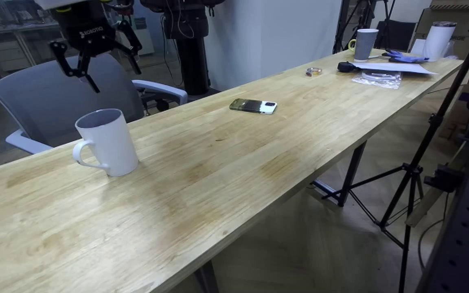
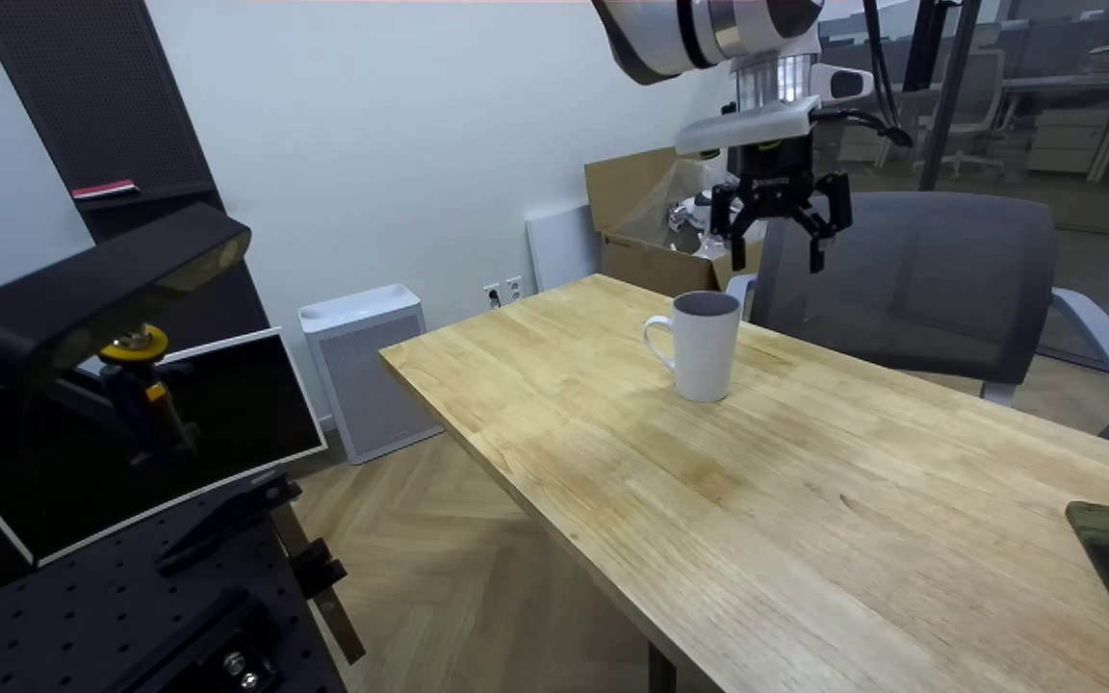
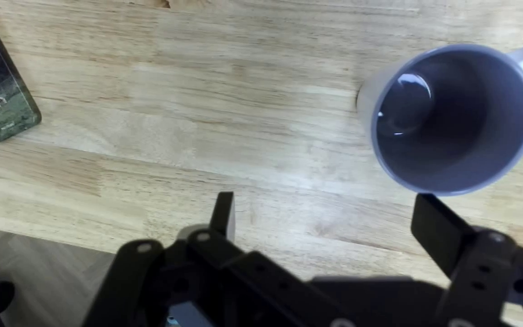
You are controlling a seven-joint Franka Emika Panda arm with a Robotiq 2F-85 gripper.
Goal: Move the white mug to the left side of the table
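The white mug (image 1: 114,146) stands upright on the wooden table (image 1: 218,175), its handle out to one side. In an exterior view the mug (image 2: 706,351) is near the table's (image 2: 805,500) chair-side edge. In the wrist view the mug (image 3: 454,120) is at the upper right, its grey inside facing the camera. My gripper (image 1: 117,81) hangs above table height, also in an exterior view (image 2: 777,268). In the wrist view its fingers (image 3: 325,200) are wide apart with bare wood seen between them. The right fingertip overlaps the mug's rim in the picture, but the gripper is higher and apart.
A phone (image 1: 253,106) lies flat on the table; it also shows in the wrist view (image 3: 2,86). A grey chair (image 1: 67,93) stands against the table behind the mug. At the table's far end are a grey cup (image 1: 364,44), a tumbler (image 1: 439,42), gloves and papers.
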